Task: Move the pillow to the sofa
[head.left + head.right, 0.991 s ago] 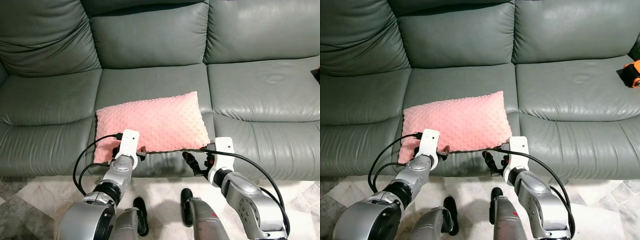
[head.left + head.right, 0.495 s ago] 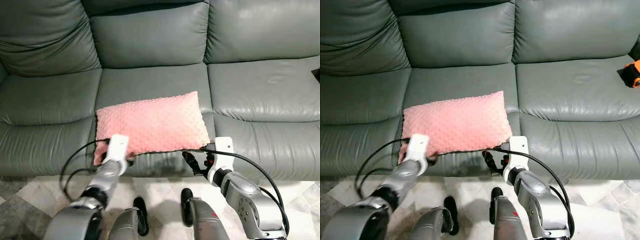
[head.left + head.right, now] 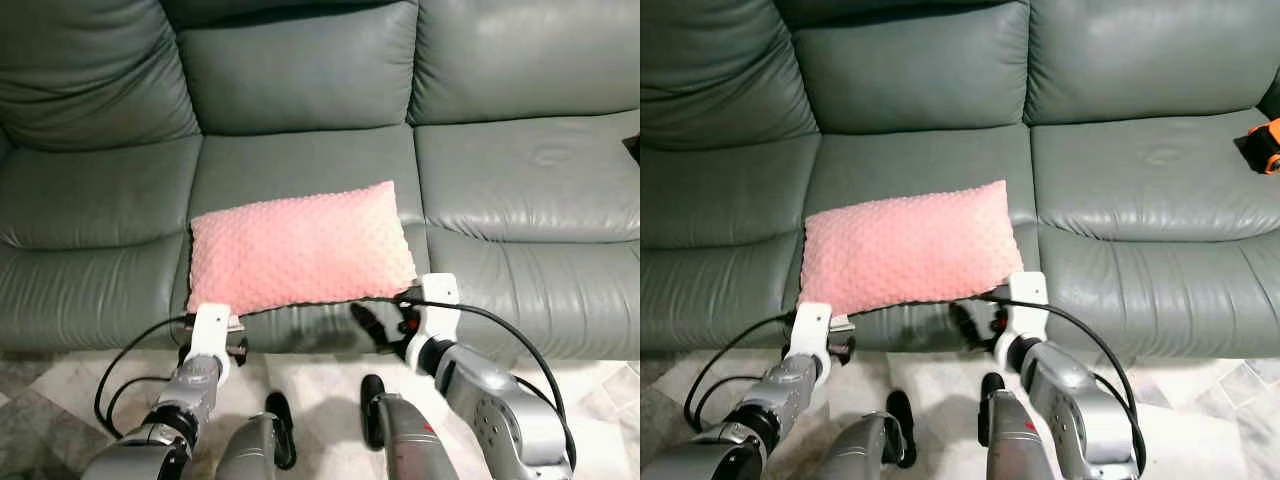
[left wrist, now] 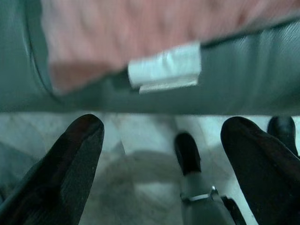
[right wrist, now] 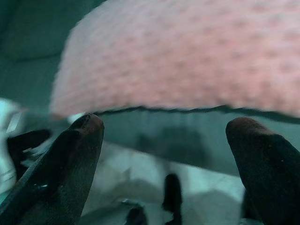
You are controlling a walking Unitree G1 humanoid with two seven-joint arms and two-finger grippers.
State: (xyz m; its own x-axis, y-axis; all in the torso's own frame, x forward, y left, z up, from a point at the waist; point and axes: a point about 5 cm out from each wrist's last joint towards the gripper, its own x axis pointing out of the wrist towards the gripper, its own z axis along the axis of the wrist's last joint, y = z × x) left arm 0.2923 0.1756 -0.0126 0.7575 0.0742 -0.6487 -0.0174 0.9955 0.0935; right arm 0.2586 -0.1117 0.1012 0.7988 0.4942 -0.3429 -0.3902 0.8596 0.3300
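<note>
The left gripper [image 3: 236,343] now sits lower and further left, off the pillow [image 3: 300,248]; the right gripper [image 3: 375,330] is at about the same height, both spread wide.

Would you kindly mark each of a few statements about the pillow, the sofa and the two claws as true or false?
1. The pink pillow lies on the middle seat cushion of the grey sofa. True.
2. The left claw is shut on the pillow's corner. False: its fingers stand wide apart, with floor showing between them, and it holds nothing.
3. The right claw is open, in front of the pillow's front edge. True.
4. The pillow stands upright against the backrest. False: it lies flat near the seat's front edge.
5. An orange and black object sits at the right end of the sofa. True.
</note>
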